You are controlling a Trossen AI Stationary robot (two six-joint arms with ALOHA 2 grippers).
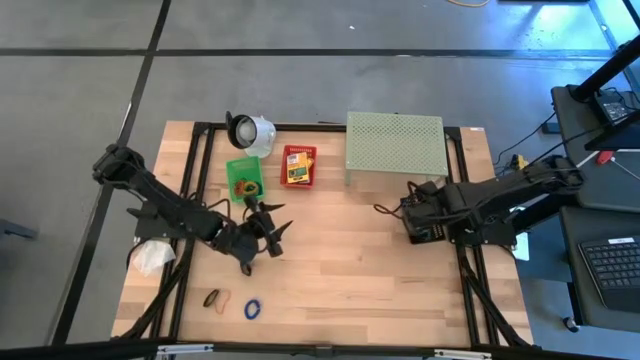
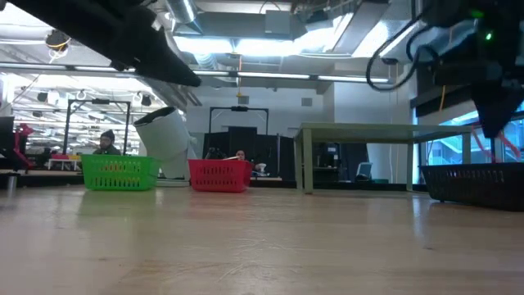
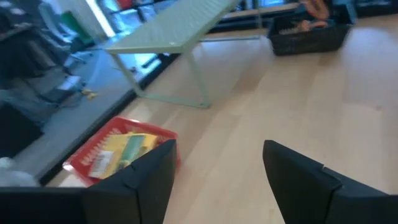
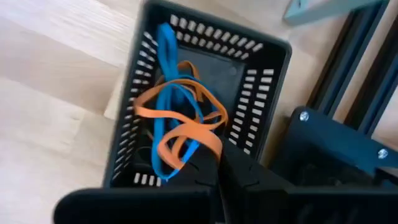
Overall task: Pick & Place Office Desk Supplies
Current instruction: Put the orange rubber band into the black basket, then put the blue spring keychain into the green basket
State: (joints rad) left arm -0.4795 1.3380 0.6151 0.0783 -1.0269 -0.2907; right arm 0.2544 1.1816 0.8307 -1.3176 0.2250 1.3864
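My left gripper (image 1: 275, 228) (image 3: 219, 149) hangs open and empty over the table's middle left, just near of the green basket (image 1: 243, 177). Ahead of it in the left wrist view stands a red basket (image 3: 118, 152) with yellow-and-green crayon boxes (image 3: 127, 149). Loose bands lie by the near edge: a black one and an orange one (image 1: 215, 298), and a blue one (image 1: 252, 309). My right gripper (image 4: 216, 163) is shut above a black basket (image 4: 249, 81) that holds blue (image 4: 163, 74) and orange rubber bands (image 4: 186, 109). My right gripper points down into the black basket from above, and its shut fingertips (image 4: 205, 163) stand right at the end of an orange rubber band (image 4: 208, 142). I cannot tell whether they touch it or pinch it.
A white round object with a dark opening (image 1: 250, 130) and a pale green perforated shelf (image 1: 394, 148) stand along the far edge. Something white and crumpled (image 1: 152, 257) sits by the left arm. Bare wood (image 1: 350, 270) lies between the arms.
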